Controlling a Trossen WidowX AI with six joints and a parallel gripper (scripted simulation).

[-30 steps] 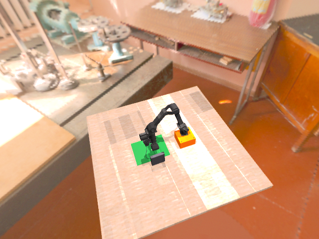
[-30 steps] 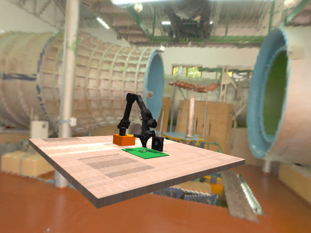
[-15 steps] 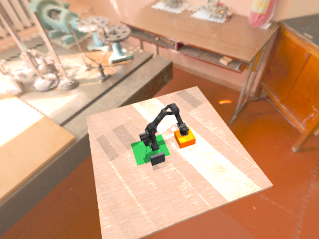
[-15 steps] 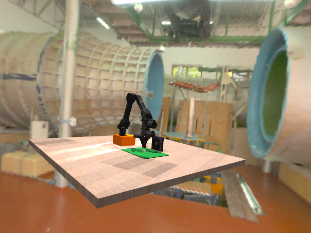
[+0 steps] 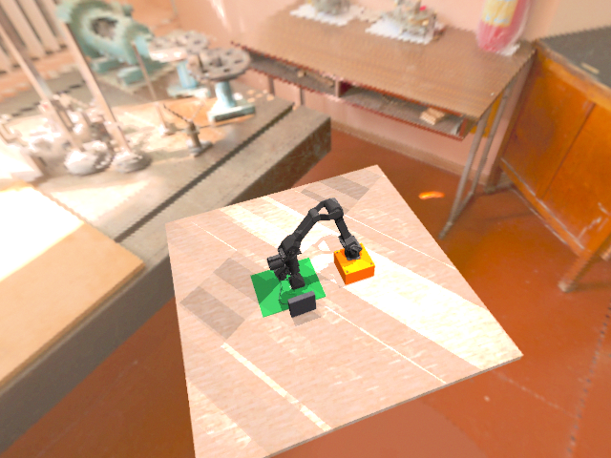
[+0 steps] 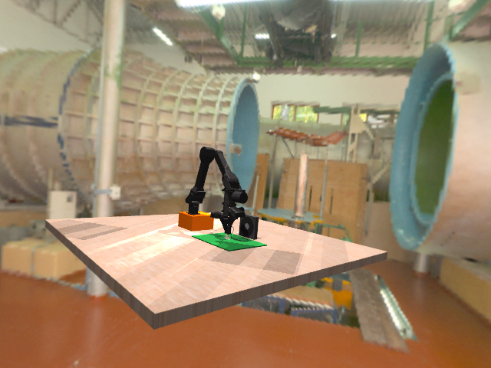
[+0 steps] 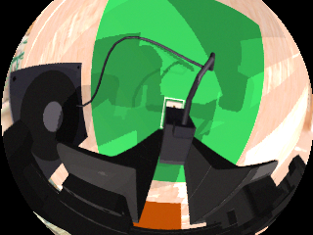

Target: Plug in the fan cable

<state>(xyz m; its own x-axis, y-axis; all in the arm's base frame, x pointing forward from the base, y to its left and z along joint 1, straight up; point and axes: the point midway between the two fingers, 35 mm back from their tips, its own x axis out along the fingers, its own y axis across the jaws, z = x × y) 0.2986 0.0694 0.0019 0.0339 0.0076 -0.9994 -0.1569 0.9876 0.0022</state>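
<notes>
My gripper is shut on the black plug low over the green board. The plug is upright in the wrist view, its cable rising from it and looping left to the fan. The white-rimmed header shows just beyond the plug, which covers its near part. The wrist view does not show whether the plug's lower end is in the header, over it or beside it.
The fan stands upright at the board's edge. The arm's orange base block stands on the wooden table beside the board. The cable arcs above the board between fan and plug.
</notes>
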